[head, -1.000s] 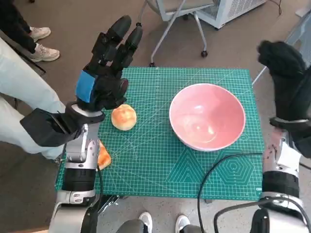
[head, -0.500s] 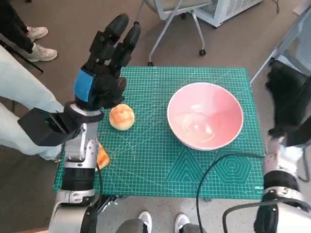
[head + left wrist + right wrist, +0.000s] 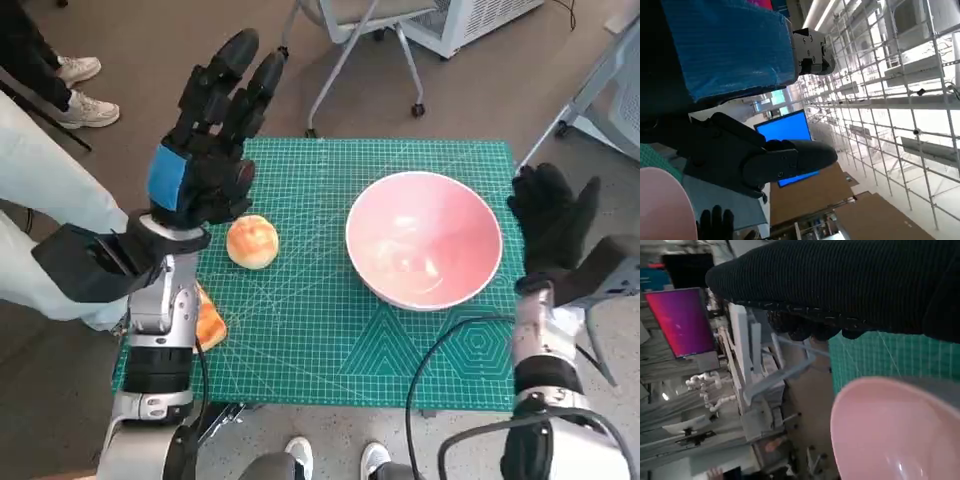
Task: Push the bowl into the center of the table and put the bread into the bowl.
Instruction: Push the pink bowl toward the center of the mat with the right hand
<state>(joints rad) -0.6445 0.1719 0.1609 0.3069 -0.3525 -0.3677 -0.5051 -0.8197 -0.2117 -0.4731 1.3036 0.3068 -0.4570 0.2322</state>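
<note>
A pink bowl [image 3: 423,238] sits right of the middle of the green cutting mat [image 3: 330,330]; its rim also shows in the right wrist view [image 3: 890,435] and the left wrist view [image 3: 662,205]. A round bread roll [image 3: 252,242] lies on the mat's left part. My left hand [image 3: 208,150] hovers raised above and just behind the roll, fingers spread, holding nothing. My gloved right hand [image 3: 552,222] stands beside the bowl's right rim at the mat's right edge, fingers apart and empty; whether it touches the bowl is unclear.
An orange object [image 3: 210,322] lies at the mat's left edge, partly behind my left forearm. A black cable [image 3: 440,350] crosses the mat's near right corner. An office chair base [image 3: 360,60] stands behind the table. A person's legs and shoes [image 3: 70,90] are at the left.
My right hand has come down from high at the right to beside the bowl's right rim. The left hand, roll and bowl stay where they were.
</note>
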